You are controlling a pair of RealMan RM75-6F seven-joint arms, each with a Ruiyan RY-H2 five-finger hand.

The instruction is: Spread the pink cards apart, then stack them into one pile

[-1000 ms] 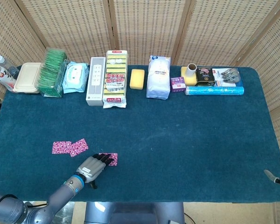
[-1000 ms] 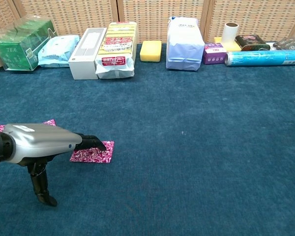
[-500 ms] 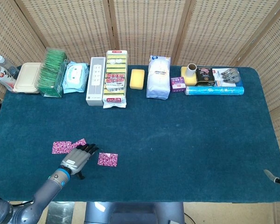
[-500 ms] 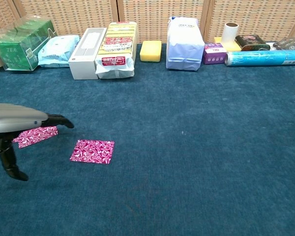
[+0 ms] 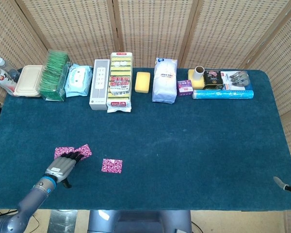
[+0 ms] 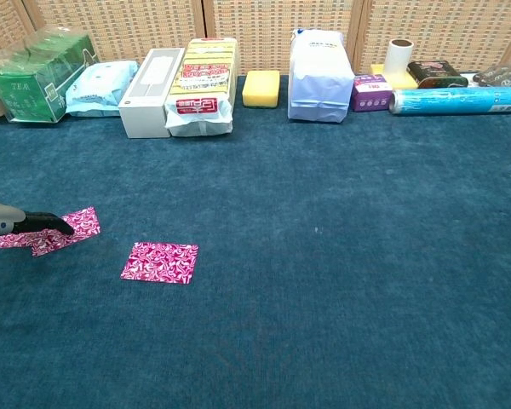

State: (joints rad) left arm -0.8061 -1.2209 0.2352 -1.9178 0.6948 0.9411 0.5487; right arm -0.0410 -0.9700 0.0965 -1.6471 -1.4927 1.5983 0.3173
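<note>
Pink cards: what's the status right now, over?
Left hand, fingers on the two overlapping pink cards. Third card lies apart, untouched. Right hand barely visible at the table edge. Nothing in the way.

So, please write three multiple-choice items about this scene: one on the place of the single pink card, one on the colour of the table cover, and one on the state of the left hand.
1. Where does the single pink card lie?
A. to the right of the overlapping pink cards, apart from them
B. on the yellow sponge
C. under the white bag

2. What colour is the table cover?
A. red
B. dark blue
C. white

3. What is the left hand doing?
A. lifting the single card
B. holding the blue roll
C. resting its fingertips on the overlapping cards

Answers: 1 A, bare cloth shows between them; 2 B, the cloth is dark blue in both views; 3 C, the fingertips lie on those cards.
</note>
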